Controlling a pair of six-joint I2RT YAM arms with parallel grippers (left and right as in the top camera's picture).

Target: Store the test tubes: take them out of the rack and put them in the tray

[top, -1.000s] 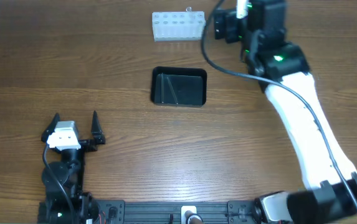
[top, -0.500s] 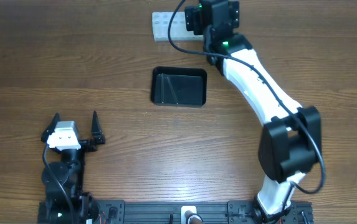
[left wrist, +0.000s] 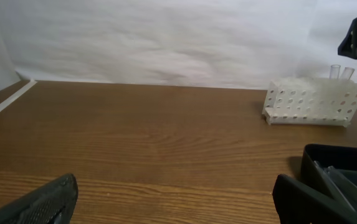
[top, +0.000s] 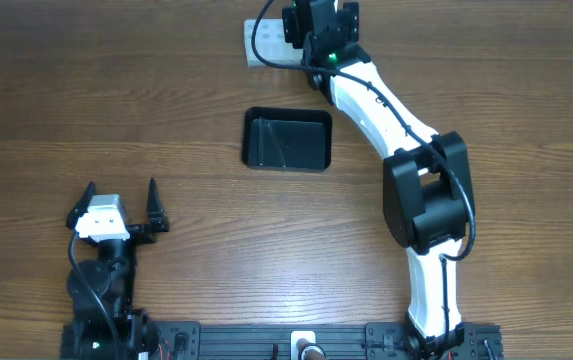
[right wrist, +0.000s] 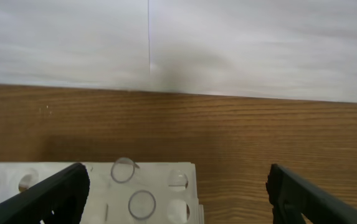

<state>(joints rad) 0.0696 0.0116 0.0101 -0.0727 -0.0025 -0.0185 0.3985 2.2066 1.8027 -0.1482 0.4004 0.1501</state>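
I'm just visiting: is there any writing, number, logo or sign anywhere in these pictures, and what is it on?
No text can be read in any view.
Rack: plain white, only holes, no label.
Tray: plain black, no print seen.
Test tubes: clear, no markings visible.
Small white patch on the black rail by the arm bases: too small to read, if it bears print at all.

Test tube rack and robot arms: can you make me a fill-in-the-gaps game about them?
1. ___ test tubes stand in the white rack.
2. The tray is ___ in colour.
3. The open jaws of the right arm hang over the ___.
4. The arm parked far from the rack is the ___ one.
Missing words: two, black, rack, left.
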